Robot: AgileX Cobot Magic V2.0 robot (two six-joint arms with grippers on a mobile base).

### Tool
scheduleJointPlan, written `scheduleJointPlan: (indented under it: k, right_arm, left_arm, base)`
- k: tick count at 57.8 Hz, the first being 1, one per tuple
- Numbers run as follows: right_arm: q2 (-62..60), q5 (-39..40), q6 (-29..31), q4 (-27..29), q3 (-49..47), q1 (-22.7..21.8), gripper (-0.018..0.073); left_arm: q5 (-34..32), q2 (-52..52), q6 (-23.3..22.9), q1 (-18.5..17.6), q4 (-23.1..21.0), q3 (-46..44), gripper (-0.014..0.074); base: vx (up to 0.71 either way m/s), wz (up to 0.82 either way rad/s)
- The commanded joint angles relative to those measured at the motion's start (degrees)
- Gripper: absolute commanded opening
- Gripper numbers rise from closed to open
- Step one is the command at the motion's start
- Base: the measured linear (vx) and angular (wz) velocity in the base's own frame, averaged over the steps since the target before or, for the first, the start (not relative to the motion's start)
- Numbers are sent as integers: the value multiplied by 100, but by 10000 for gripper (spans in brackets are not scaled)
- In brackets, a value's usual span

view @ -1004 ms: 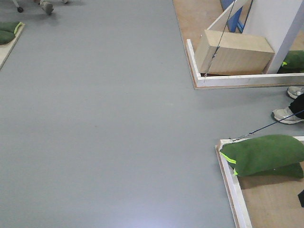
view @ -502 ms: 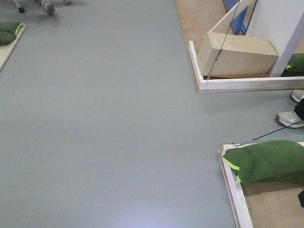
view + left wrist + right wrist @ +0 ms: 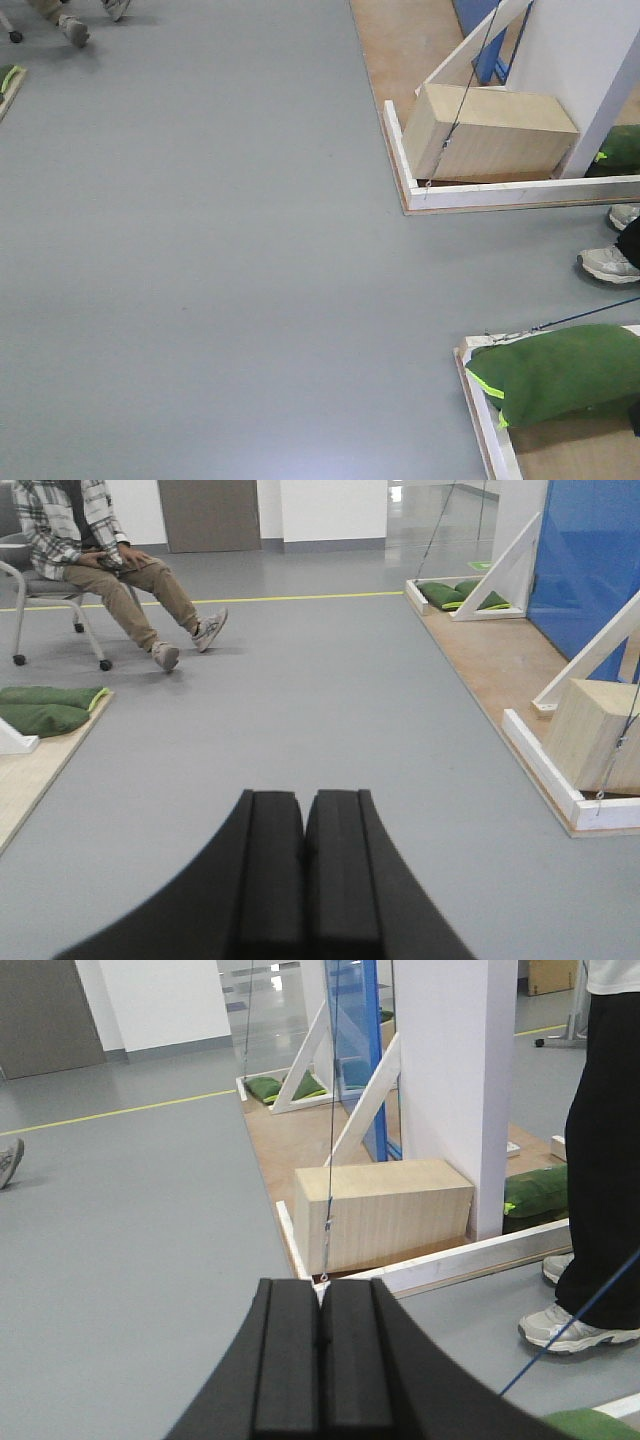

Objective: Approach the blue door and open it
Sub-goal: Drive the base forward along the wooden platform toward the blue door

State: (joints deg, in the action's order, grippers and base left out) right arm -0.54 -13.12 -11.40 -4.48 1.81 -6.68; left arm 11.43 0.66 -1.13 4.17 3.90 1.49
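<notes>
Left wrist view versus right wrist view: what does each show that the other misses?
Only the left wrist view: a seated person in a plaid shirt. Only the right wrist view: a standing person in black trousers. Both: the glossy blue door panel, the pale wooden block and the grey floor.

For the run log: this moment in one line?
phase: approach | blue door: ahead right, unreached | left gripper: shut, empty | right gripper: shut, empty
</notes>
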Motion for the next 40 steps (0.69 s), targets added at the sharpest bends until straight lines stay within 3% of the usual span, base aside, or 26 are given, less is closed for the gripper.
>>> scheduleJointPlan:
  k: [1,40]
  right_arm:
    - [-93,469,9,-49,-1,-28,8]
    - [-93,469,9,-49,-1,-28,8]
  left_arm:
    - [-472,78,-39,9,-15,-140,73]
    - [-472,78,-39,9,-15,-140,73]
  base:
    - [27,-14]
    - [32,-9]
